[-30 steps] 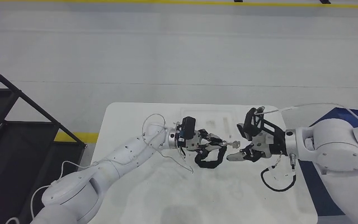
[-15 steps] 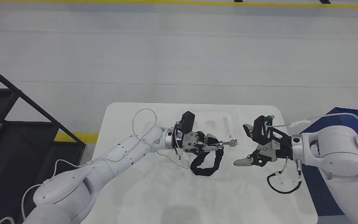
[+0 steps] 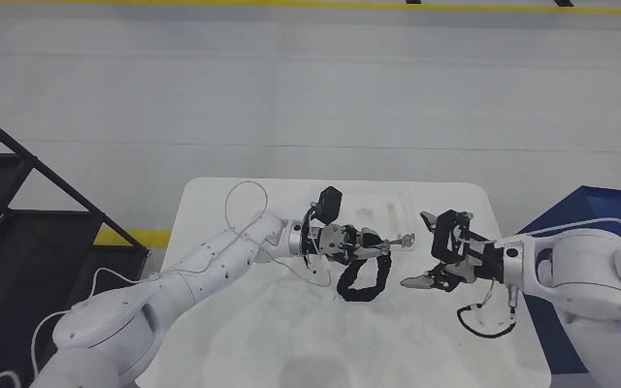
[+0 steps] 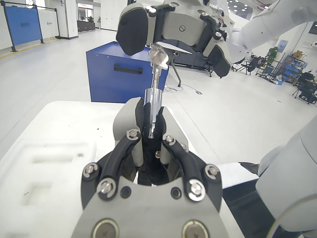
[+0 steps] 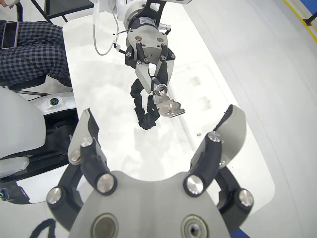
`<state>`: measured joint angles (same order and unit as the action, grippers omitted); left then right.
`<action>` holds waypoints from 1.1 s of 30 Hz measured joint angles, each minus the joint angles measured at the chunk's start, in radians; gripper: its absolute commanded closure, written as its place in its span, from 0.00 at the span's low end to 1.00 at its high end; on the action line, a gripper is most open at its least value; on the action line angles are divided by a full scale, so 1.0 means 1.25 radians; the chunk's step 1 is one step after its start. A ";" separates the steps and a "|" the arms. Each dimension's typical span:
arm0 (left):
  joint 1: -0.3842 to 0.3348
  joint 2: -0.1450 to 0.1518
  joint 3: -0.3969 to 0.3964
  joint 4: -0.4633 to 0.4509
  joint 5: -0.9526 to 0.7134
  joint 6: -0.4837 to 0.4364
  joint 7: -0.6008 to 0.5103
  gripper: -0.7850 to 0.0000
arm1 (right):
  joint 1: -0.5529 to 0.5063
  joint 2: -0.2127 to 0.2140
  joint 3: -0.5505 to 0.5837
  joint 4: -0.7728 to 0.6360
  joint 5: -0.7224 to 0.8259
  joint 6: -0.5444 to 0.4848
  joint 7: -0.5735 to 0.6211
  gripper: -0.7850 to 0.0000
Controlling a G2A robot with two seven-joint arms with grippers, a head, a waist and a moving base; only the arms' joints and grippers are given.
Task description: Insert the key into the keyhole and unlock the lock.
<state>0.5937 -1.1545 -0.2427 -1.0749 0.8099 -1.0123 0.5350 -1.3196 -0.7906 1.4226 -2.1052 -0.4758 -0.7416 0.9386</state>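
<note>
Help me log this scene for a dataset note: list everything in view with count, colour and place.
lock: one, chrome cylinder with a black covered loop, held above the table in the left gripper, loop hanging down
key: one, silver, blade in the lock's keyhole, head sticking out toward the right gripper
foam tray: one, white, with recesses, on the table's far side
table: one, white, under both arms
cabinet: one, blue, on the floor beside the table
rack: one, black, on the floor at the table's other side
left gripper: one, shut on the lock
right gripper: one, open, facing the key's head
</note>
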 measured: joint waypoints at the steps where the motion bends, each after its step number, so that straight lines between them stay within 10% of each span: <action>1: 0.001 -0.001 -0.001 0.002 -0.006 0.000 -0.002 1.00 | -0.006 0.000 0.000 -0.008 -0.014 -0.001 -0.010 0.00; 33: 0.013 -0.039 -0.055 0.042 0.070 0.000 -0.004 1.00 | 0.023 0.004 -0.065 -0.059 -0.158 0.038 0.006 0.00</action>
<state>0.6106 -1.2037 -0.3111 -1.0225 0.8977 -1.0123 0.5302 -1.2907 -0.7852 1.3417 -2.1794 -0.6739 -0.6946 0.9457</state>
